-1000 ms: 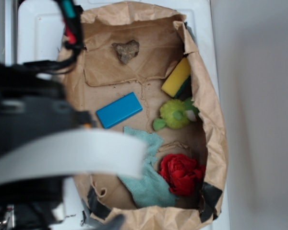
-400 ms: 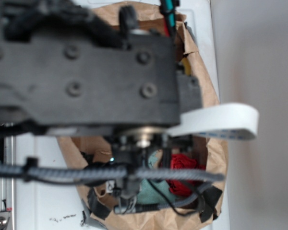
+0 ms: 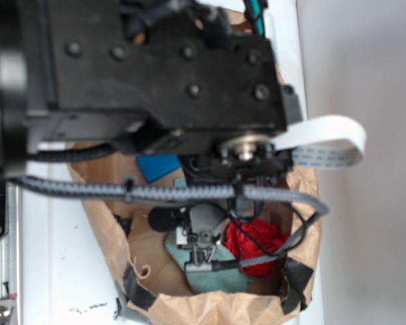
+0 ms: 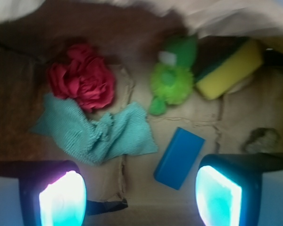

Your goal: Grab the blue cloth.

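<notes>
Crowding the blue cloth (image 4: 96, 133) in the wrist view: red fabric bundle (image 4: 82, 82) touching its upper edge, blue block (image 4: 178, 157) just right of it, green fuzzy toy (image 4: 170, 84) and yellow sponge (image 4: 228, 70) upper right. Cloth sits centre-left, nothing on top. Gripper (image 4: 141, 197) spread wide, empty, fingers (image 4: 61, 197) cut off at bottom. Exterior view: arm (image 3: 155, 74) hides most of the paper bag (image 3: 304, 203).

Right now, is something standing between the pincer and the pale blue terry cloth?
Nothing visible does. The open pincer hangs above the pale blue terry cloth; the red fabric bundle touches the cloth's far edge only.
</notes>
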You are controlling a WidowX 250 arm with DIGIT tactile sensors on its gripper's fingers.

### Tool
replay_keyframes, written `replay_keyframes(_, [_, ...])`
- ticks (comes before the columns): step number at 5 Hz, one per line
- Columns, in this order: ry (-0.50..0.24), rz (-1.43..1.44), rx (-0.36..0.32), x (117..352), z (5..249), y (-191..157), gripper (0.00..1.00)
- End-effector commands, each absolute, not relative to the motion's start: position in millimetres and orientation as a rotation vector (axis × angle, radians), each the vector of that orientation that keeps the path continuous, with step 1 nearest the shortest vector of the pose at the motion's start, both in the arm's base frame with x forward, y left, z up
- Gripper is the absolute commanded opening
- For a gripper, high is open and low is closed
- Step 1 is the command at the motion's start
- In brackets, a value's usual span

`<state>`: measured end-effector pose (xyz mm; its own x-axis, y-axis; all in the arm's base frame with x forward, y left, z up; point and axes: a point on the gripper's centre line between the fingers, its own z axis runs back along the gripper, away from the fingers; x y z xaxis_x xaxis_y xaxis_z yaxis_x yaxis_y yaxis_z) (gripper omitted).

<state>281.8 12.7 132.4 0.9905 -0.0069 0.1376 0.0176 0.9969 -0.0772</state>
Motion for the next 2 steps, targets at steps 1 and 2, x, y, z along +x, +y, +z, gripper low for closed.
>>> replay_keyframes(1, [-0.137, -0.138, -0.069, 275, 103, -19, 1.00])
replay_keyframes(2, [-0.112, -0.127, -0.126, 276, 93, -30, 1.00])
